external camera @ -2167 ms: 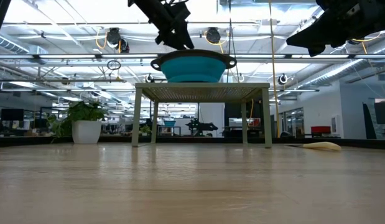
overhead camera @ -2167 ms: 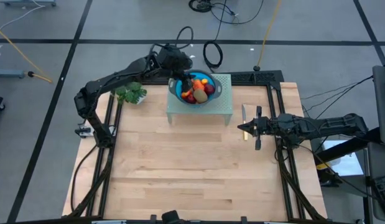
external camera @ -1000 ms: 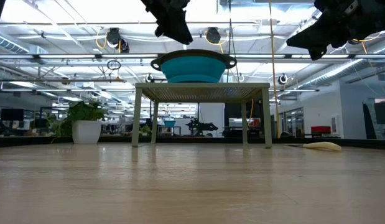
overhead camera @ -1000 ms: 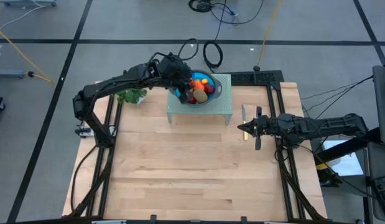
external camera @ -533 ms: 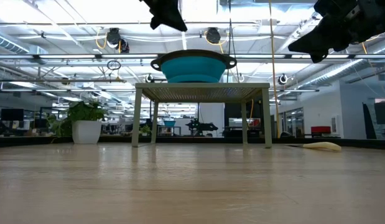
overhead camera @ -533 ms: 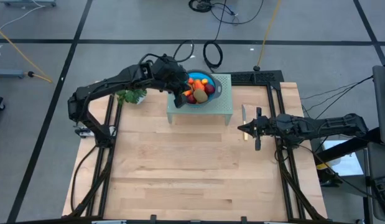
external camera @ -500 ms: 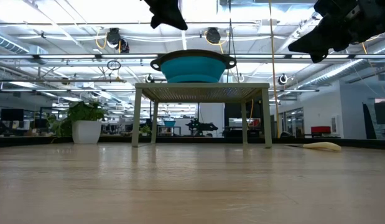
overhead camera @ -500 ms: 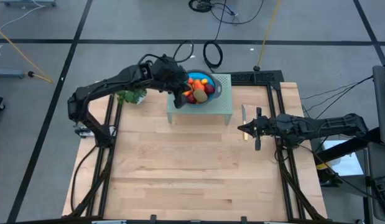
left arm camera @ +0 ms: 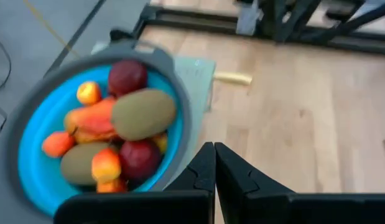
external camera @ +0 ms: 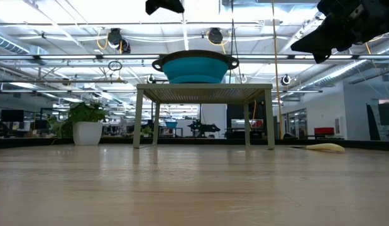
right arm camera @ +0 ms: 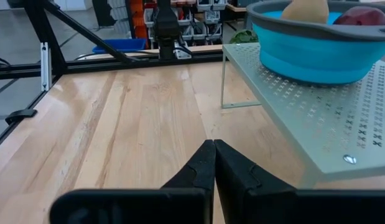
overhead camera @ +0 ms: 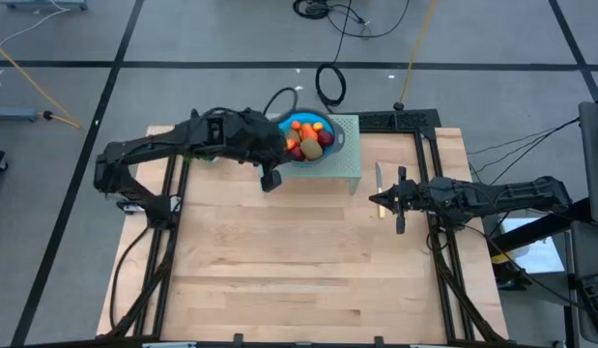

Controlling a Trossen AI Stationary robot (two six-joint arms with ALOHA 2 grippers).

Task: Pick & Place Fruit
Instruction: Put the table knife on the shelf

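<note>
The fruit (left arm camera: 144,113) lies heaped in a blue bowl with a grey rim (left arm camera: 183,106): brown ovals, dark red round pieces, a long orange-red piece and small orange ones. The bowl (overhead camera: 306,137) stands on a pale green perforated stand (overhead camera: 347,159) at the table's far middle. My left gripper (overhead camera: 270,179) hangs shut just off the stand's near left corner, high above the table, with nothing between its fingers (left arm camera: 204,165). My right gripper (overhead camera: 381,200) waits shut above the table's right side, pointing toward the stand, and holds nothing.
A slim knife with a yellow handle (overhead camera: 379,177) lies on the table between the stand and my right gripper. A green leafy bunch (right arm camera: 245,36) sits left of the stand, mostly under my left arm. Bare wooden tabletop (overhead camera: 299,261) fills the near half.
My left gripper has drawn back from over the bowl toward the table's near edge and a little to the left, rising as it went. It carries nothing. The fruit stays in the bowl.
</note>
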